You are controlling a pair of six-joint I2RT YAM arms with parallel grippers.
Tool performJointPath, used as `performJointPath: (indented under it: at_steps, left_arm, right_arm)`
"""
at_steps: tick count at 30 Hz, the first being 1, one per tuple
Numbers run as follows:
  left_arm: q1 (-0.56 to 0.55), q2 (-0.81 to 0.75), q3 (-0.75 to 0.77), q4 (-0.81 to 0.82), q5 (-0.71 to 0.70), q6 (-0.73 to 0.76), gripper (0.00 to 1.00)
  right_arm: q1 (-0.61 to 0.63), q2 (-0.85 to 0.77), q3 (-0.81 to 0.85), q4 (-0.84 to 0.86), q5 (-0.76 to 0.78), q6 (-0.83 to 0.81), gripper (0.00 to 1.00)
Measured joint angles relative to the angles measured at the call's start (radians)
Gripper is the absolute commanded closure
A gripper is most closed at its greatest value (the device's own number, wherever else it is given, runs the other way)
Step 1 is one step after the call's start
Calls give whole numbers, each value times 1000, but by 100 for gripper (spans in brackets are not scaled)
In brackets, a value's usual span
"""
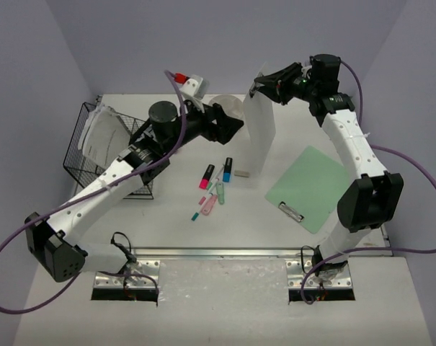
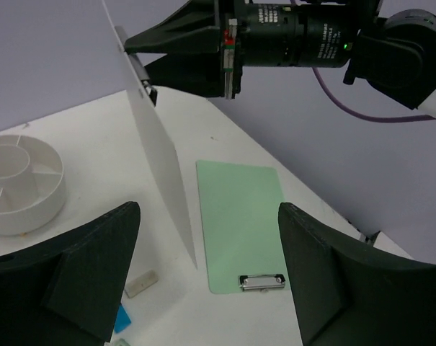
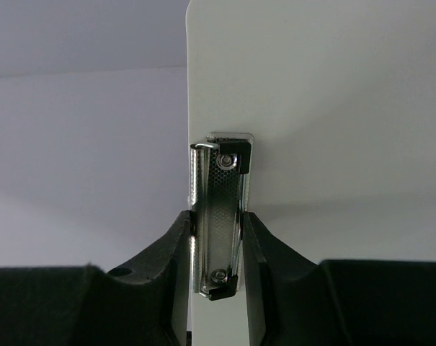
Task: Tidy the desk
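The desk (image 1: 174, 231) is an off-white tabletop. My right gripper (image 1: 263, 81) hangs high at the back, shut on the metal clip (image 3: 218, 216) of a white clipboard (image 1: 261, 133) that hangs upright with its lower edge near the desk. From the right wrist the board (image 3: 333, 108) fills the right part of the view. My left gripper (image 1: 238, 124) stands open just left of that board with nothing between its fingers. The left wrist view shows the board (image 2: 156, 158) edge-on ahead of the gripper (image 2: 209, 210). A green clipboard (image 1: 311, 186) lies flat at the right.
A wire basket (image 1: 84, 162) holding papers stands at the left. A white round organizer (image 2: 19, 184) sits at the back. A pink highlighter (image 1: 206, 176), a blue one (image 1: 227, 169), small pens and a grey eraser (image 1: 243, 173) lie mid-desk.
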Motion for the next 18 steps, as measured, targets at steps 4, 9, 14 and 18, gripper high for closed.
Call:
performJointPath:
  at_steps: [4,9,14,18]
  left_arm:
    - [-64,95,96,11,-84,35,43]
    - [-83,193,203,15,-181,56,50]
    - [-83,234,239,20,-263,76,49]
    - [-83,248,242,21,-283,79,49]
  right_arm:
    - [1,-7,-9,3,-18,56,100]
    - [1,-19,-17,3,-43,95,100]
    - [1,-35,-18,2,-62,109,100]
    - [1,-51,-19,2,-72,113,100]
